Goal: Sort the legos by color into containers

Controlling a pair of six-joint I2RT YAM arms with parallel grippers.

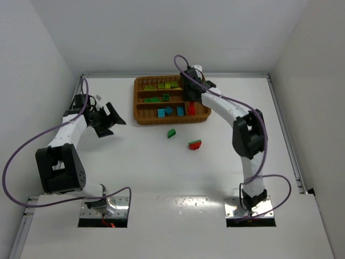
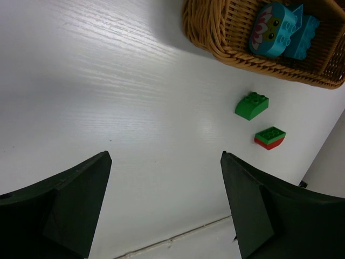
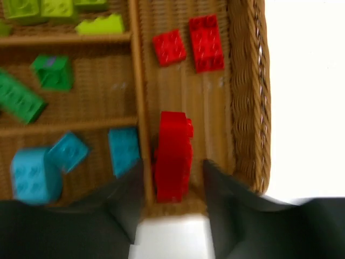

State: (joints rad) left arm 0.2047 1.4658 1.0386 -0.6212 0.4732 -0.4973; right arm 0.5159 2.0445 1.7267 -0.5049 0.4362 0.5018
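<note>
The brown wicker tray (image 1: 161, 122) sits at the back middle. In the right wrist view its slots hold lime bricks (image 3: 99, 24), dark green bricks (image 3: 51, 71) and cyan bricks (image 3: 32, 172). The upright slot holds two small red bricks (image 3: 168, 47) and a longer red brick (image 3: 173, 151). My right gripper (image 3: 172, 172) hangs open over that slot, its fingers either side of the long red brick with gaps. A dark green brick (image 1: 171, 133) and a green-on-red brick (image 1: 195, 144) lie on the table in front of the tray. My left gripper (image 1: 110, 120) is open and empty, left of the tray.
White walls close in the table at the back and both sides. The left wrist view shows the tray's corner (image 2: 215, 38) with a cyan face brick (image 2: 275, 29), plus the green brick (image 2: 252, 106) and the green-on-red brick (image 2: 269, 137) on the white tabletop.
</note>
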